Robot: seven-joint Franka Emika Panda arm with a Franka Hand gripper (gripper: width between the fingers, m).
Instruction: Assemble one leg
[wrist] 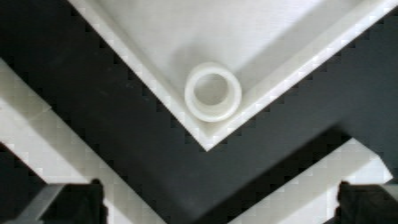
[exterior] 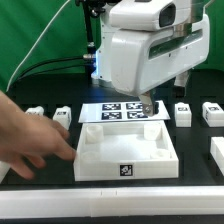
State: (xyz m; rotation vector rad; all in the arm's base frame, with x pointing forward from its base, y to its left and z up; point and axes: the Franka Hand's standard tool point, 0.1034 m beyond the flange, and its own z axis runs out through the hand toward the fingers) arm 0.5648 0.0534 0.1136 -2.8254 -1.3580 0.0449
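Observation:
Several white legs with marker tags stand on the black table: two to the exterior view's left (exterior: 62, 114) (exterior: 35, 113) and two to the right (exterior: 183, 113) (exterior: 212, 112). My gripper (exterior: 150, 108) hangs by the near right corner of the large white tray (exterior: 100, 168). In the wrist view the gripper (wrist: 217, 205) is open and empty, its dark fingertips (wrist: 71, 203) spread wide. Below them lie the tray's corner rim (wrist: 125, 60) and its round socket (wrist: 214, 92). No leg shows in the wrist view.
A person's hand (exterior: 30, 140) reaches in from the exterior view's left and rests at the tray's left rim. The marker board (exterior: 120, 111) lies just behind the tray, under the arm. A green backdrop and cables stand behind the table.

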